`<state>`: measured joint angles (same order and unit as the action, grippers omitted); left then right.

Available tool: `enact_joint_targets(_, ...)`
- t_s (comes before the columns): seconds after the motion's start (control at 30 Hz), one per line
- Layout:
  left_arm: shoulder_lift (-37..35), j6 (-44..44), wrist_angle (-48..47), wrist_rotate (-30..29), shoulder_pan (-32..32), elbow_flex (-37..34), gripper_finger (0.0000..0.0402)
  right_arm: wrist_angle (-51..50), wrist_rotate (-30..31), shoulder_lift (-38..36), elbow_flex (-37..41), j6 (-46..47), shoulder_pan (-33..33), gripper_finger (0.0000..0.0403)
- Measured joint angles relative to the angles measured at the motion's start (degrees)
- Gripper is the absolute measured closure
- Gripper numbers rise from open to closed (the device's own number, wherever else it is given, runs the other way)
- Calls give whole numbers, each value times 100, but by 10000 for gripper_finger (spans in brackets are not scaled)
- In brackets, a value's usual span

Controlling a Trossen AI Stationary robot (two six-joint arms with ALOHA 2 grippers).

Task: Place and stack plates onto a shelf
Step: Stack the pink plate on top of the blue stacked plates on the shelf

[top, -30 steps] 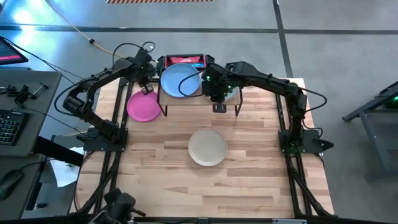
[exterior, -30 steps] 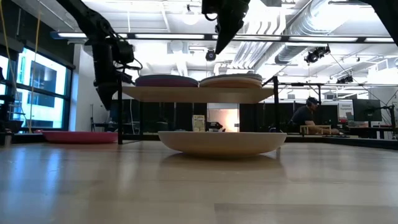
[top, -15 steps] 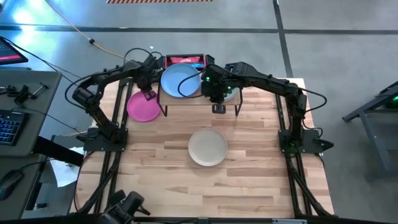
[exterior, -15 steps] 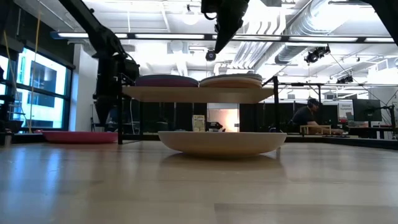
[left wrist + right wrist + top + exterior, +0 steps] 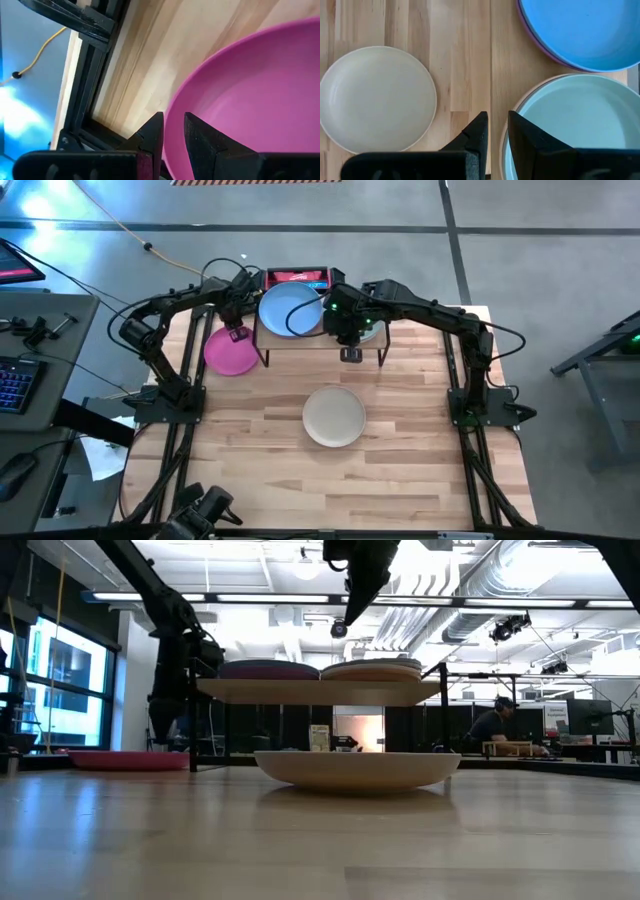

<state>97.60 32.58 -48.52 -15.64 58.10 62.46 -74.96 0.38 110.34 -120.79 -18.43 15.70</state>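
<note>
A pink plate (image 5: 230, 352) lies flat on the table, left of the shelf (image 5: 322, 342). My left gripper (image 5: 238, 332) is down at the plate's far rim and is narrowly open around it; it also shows in the left wrist view (image 5: 173, 125). On the shelf a blue plate (image 5: 290, 310) tops a purple one on the left, and a teal plate (image 5: 570, 125) tops the right stack. A cream plate (image 5: 334, 416) lies on the table in front. My right gripper (image 5: 352, 352) hovers above the shelf's near edge, narrowly open and empty. My left gripper has the pink plate's far rim (image 5: 170, 107) between its two fingers. One finger (image 5: 150, 137) is outside the plate and one (image 5: 202, 142) is inside. The fingers point down from above. The plate lies on the table (image 5: 128, 760).
A red box (image 5: 296, 277) stands behind the shelf. The shelf's black legs (image 5: 262, 355) stand close to the pink plate. A person sits far back in the room (image 5: 490, 725). Bare tabletop (image 5: 300, 480) lies toward the near edge.
My left gripper has gone down and a little toward the near edge, to the pink plate's far rim. The pink plate has stayed on the table.
</note>
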Motion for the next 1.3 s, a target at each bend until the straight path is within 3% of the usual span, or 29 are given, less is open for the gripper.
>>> enact_joint_targets(0.67, 545, -102, 2, -100, 81, 0, 335, 32, -70, 0, 0, 18, 0, 348)
enact_joint_targets(0.97, 555, -251, -21, -415, 57, 0, 335, 31, -85, 0, 2, 19, 0, 348)
enact_joint_targets(1.3, 723, -203, 29, 20, 162, 4, 335, 113, -85, 0, 2, 19, 0, 348)
